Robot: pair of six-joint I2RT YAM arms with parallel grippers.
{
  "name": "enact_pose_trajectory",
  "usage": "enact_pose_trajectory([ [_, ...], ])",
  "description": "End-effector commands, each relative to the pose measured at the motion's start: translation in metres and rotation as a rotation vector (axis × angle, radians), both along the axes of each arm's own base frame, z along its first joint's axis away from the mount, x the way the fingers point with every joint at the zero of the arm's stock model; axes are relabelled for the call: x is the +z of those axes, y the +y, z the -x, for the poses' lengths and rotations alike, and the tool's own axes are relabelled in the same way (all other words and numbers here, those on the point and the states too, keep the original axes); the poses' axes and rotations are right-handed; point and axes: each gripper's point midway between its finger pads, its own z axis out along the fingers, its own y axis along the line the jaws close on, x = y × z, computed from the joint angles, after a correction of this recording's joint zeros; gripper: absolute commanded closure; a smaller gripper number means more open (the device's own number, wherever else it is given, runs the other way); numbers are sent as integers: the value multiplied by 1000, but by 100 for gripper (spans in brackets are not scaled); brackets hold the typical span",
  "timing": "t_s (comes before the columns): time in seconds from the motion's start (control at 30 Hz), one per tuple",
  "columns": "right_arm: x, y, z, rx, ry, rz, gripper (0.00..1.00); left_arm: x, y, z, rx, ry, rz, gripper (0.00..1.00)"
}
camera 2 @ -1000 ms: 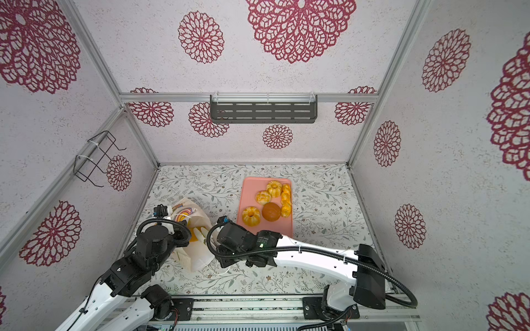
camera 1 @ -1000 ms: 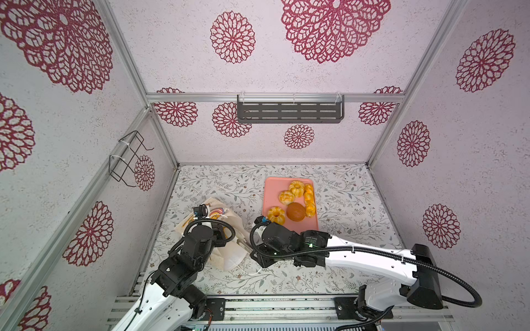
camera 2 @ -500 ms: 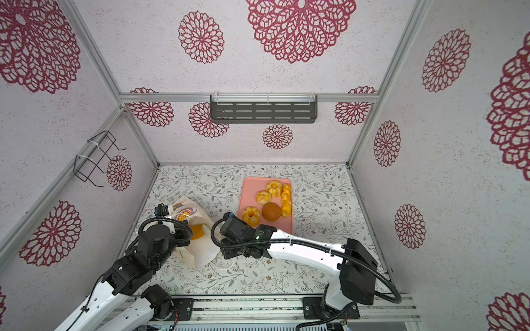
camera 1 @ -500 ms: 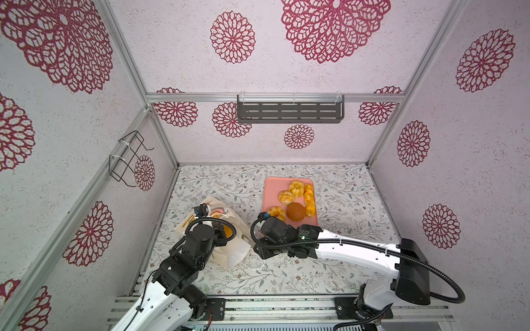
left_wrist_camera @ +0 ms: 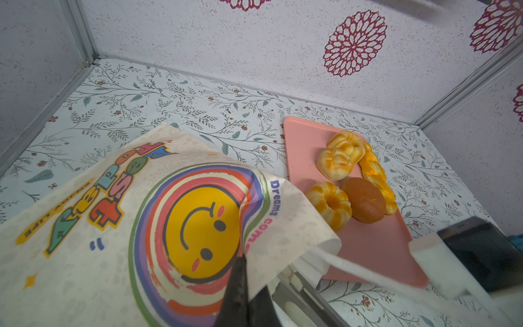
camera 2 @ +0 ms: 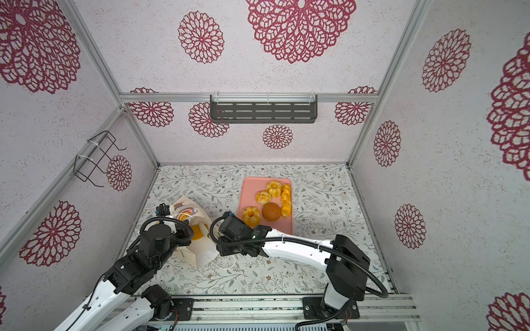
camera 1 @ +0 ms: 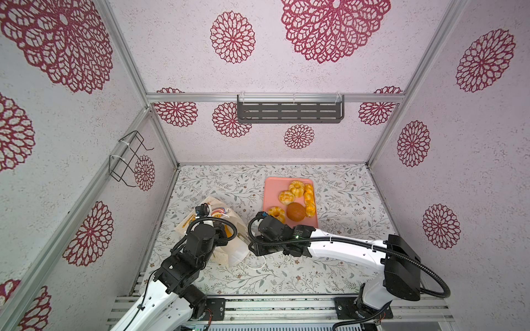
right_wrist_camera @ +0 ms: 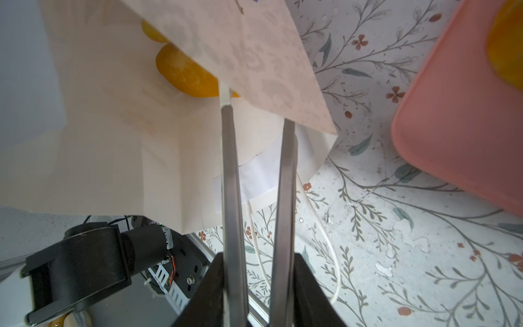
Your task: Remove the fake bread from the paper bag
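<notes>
The paper bag (camera 1: 235,248) (camera 2: 200,252) lies on its side at the left, mouth toward the middle. My left gripper (left_wrist_camera: 240,263) is shut on a fold of its printed upper wall (left_wrist_camera: 119,215), holding the mouth up. An orange piece of fake bread (right_wrist_camera: 181,73) (camera 2: 196,232) shows inside. My right gripper (right_wrist_camera: 256,110) reaches into the mouth, its long metal fingers (left_wrist_camera: 294,300) a small gap apart with nothing seen between them; one tip is hidden behind the bag's flap. Several pieces of fake bread, among them a ring (camera 1: 276,213) and a brown bun (camera 1: 296,211), lie on the pink tray (camera 1: 271,195).
The bag's white cord handle (camera 1: 258,265) (right_wrist_camera: 325,240) trails on the floral table in front of the mouth. The tray's near corner (right_wrist_camera: 452,141) is close beside my right gripper. A wire rack (camera 1: 129,157) hangs on the left wall and a grey shelf (camera 1: 289,111) on the back wall.
My right gripper has edged left and back to the bag's mouth, and its fingers have spread slightly. The left gripper keeps its hold on the bag.
</notes>
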Motion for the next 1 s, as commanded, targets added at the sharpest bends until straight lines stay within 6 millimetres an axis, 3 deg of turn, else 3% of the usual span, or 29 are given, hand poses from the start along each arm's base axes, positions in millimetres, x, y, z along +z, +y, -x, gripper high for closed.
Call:
enact_pose_trajectory([
  [0.0, 9, 13, -8, -32, 20, -82, 64, 8, -6, -3, -11, -40, 42, 100],
  [0.2, -1, 23, -9, -51, 55, -111, 66, 6, -7, -3, -10, -38, 44, 100],
  [0.3, -2, 28, -9, -45, 65, -129, 74, 4, -7, -4, -8, -37, 46, 100],
  [0.43, 13, 33, -7, -26, 52, -167, 97, 2, -5, -3, 7, -31, 52, 100],
  [0.57, 42, 30, -4, 10, -13, -192, 100, 1, 1, -4, 60, -22, 67, 100],
  [0.77, 81, 2, 3, 51, -191, -149, 100, -1, 15, -5, 156, 0, 64, 100],
  [0.97, 100, -39, 16, 30, -237, -130, 100, 1, 36, -7, 304, 10, 36, 100],
])
